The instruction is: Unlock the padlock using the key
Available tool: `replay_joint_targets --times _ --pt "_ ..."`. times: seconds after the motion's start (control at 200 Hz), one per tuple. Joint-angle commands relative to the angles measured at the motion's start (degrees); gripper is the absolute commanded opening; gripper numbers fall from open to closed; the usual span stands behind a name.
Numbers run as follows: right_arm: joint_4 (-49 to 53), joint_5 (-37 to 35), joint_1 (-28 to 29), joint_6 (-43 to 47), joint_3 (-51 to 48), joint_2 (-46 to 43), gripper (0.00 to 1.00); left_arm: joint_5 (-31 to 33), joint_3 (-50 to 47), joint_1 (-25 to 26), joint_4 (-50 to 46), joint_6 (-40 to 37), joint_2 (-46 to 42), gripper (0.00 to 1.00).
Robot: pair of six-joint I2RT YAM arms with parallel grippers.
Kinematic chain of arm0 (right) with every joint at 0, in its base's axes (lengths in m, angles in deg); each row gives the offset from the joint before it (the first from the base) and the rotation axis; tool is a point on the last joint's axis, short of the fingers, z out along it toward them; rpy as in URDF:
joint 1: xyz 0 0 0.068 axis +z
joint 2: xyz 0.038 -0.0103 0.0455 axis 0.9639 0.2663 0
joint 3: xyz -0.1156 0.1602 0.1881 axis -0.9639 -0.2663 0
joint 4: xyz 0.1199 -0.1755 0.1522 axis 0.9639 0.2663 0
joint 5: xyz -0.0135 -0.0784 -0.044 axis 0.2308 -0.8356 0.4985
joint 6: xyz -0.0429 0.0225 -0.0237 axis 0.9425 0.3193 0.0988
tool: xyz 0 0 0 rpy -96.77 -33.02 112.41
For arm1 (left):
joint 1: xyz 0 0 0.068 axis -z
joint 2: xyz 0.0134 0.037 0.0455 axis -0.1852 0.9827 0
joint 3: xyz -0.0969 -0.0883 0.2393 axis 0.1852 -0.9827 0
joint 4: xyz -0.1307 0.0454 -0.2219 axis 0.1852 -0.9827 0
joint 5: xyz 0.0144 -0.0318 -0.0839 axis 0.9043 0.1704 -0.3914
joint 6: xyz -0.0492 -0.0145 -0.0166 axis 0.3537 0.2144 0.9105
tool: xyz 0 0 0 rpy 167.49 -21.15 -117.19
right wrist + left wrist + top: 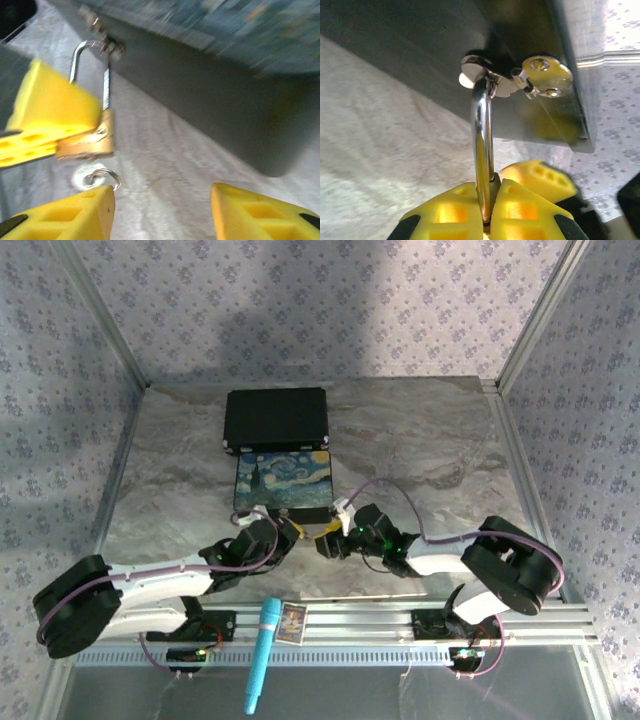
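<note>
Your left claw (487,202) is clamped on the padlock (90,142), whose shackle is hooked through the box (200,95) latch (540,75). Your right claw (162,210) gapes open, with the key (92,177) just beneath the padlock.

Black case (277,418) behind painted box (282,480) on marbled table (430,440); blue stick (262,655) beside small card (292,622) at near edge
</note>
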Motion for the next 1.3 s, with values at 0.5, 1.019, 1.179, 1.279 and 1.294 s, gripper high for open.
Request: replay_joint_targets --times 0.5,1.019,1.179,1.279,1.294 --pt "22.50 -25.03 2.97 -8.22 4.71 -14.58 0.91 5.37 1.75 -0.17 -15.90 -5.16 -2.66 0.00" --pt "41.23 -14.48 -4.00 -15.31 28.46 5.99 0.93 2.79 1.39 -3.85 -22.01 -11.76 -4.45 0.00" --pt "42.26 -13.30 -3.92 -12.94 30.58 11.50 0.71 3.16 2.42 -4.65 -27.83 -15.04 -4.25 0.02" --pt "42.41 -13.02 -3.87 -12.93 30.99 13.84 0.65 4.87 2.81 -5.17 -32.04 -16.94 -3.52 0.05" --pt "42.34 -12.91 -3.88 -12.87 30.99 14.07 0.65 5.31 2.80 -5.16 -32.46 -17.17 -3.36 0.05"
